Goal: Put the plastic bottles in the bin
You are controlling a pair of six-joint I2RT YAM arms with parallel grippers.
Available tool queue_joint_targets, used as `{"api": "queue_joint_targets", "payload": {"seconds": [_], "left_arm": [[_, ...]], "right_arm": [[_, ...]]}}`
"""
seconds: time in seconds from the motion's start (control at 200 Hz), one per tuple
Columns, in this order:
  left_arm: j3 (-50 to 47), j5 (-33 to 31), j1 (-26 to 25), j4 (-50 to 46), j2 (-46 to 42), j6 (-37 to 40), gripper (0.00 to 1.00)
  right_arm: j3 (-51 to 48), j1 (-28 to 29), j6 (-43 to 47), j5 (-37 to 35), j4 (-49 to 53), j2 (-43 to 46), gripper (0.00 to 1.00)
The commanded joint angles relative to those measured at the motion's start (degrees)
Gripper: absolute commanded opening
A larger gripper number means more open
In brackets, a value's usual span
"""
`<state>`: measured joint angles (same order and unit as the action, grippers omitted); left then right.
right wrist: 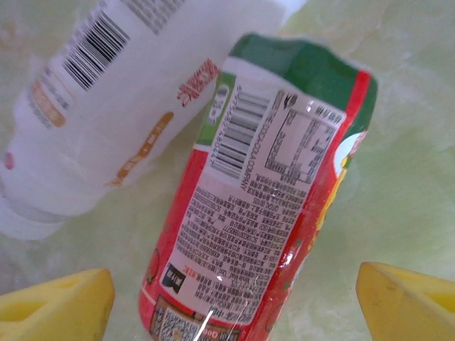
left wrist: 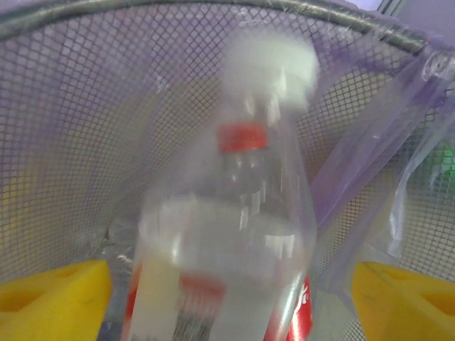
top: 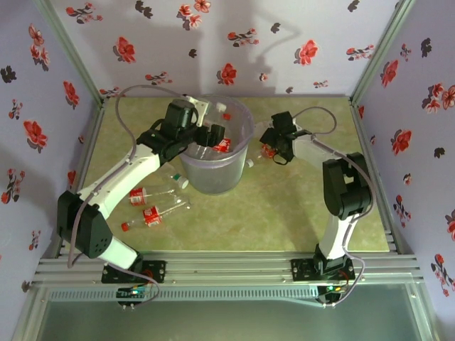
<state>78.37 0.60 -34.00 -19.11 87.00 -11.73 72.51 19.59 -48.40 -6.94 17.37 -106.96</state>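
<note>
- Flower-patterned walls (top: 142, 42) enclose a green marbled tabletop (top: 284, 213); the lavender bin (top: 213, 181) stands at its middle.
- Left gripper (top: 215, 135) hangs over the bin's open top, jaws spread wide.
- In the left wrist view a blurred red-labelled bottle (left wrist: 227, 234) sits between its yellow fingers (left wrist: 57, 291), a gap on either side, with the bin's mesh wall behind.
- Right gripper (top: 272, 151) is just right of the bin, low over the tabletop, jaws apart and gripping nothing.
- A red-and-green-labelled bottle (right wrist: 263, 206) lies between its fingers (right wrist: 405, 298), a white bottle (right wrist: 106, 106) beside it.
- Three more bottles (top: 149, 193) lie left of the bin.
</note>
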Motion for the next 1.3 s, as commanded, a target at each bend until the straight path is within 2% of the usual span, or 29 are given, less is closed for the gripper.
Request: {"api": "queue_joint_targets", "payload": {"seconds": [0.0, 0.095, 0.255, 0.5, 0.725, 0.875, 1.05, 1.295], "left_arm": [[1.78, -0.26, 0.51, -1.71, -0.32, 0.73, 0.95], [2.84, -0.25, 0.48, -2.2, -1.18, 1.06, 0.99], [5.51, -0.3, 0.55, -3.58, -1.33, 1.79, 0.98], [10.65, -0.46, 3.42, -7.28, -2.89, -0.26, 0.97], [21.52, -0.39, 9.59, -20.74, -1.52, -1.4, 0.95], [24.95, 0.04, 13.54, -26.93, 0.36, -1.24, 0.94], [24.45, 2.78, 16.42, -30.72, 2.05, -2.11, 0.91], [16.48, 9.02, 18.01, -26.83, -1.37, -4.26, 0.79]], "right_arm": [[2.05, 0.77, -1.51, -2.29, -0.05, -2.46, 0.89], [2.46, 0.99, -1.53, -2.45, 0.02, -4.05, 0.89], [2.42, 1.07, -1.87, -2.55, -0.37, -5.93, 0.88], [2.81, 1.06, -0.35, -3.38, 1.3, -6.84, 0.81], [2.38, 1.04, 1.87, -3.6, 3.16, -4.85, 0.69], [1.43, 0.71, 4.82, -4.47, 5.74, 0.17, 0.61], [-0.51, -0.24, 9.23, -4.49, 9.0, 9.43, 0.58], [1.68, -0.66, 18.32, -5.38, 17.07, 26.89, 0.5]]}}
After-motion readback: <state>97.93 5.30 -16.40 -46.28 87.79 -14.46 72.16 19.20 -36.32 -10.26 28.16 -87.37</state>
